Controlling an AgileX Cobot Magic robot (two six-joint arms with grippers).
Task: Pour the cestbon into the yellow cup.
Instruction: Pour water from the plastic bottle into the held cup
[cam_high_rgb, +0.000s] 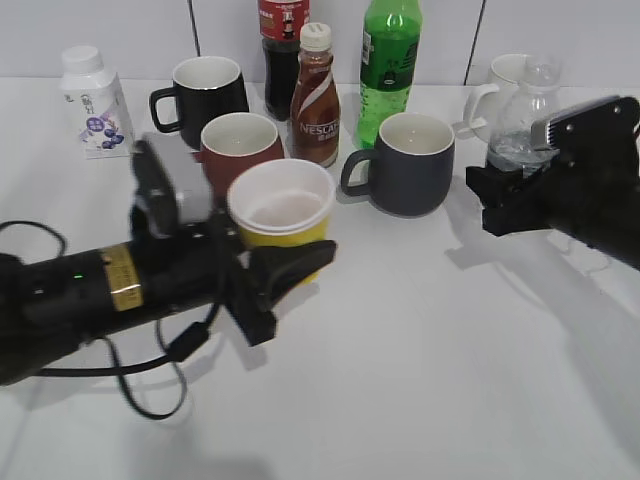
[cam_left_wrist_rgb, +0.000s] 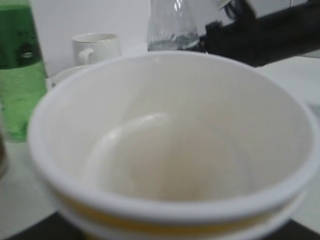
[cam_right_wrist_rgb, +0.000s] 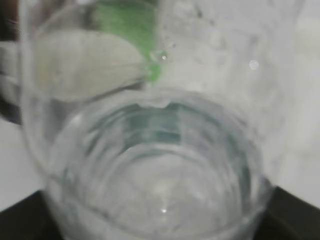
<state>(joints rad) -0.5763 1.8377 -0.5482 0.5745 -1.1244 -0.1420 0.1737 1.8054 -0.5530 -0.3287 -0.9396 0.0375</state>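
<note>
Both arms hold their things, well apart, so the pour has not begun. The left gripper (cam_high_rgb: 290, 262) has its jaws clamped on the yellow cup (cam_high_rgb: 281, 205), which looks empty. The right gripper (cam_high_rgb: 505, 195) grasps the cestbon (cam_high_rgb: 522, 125), upright with some water low inside, though its label is hard to make out. Next, bottle mouth must come over the cup rim, then tilt

"NESCAFE" on the brown bottle (cam_high_rgb: 315, 100), other labels unreadable
</note>
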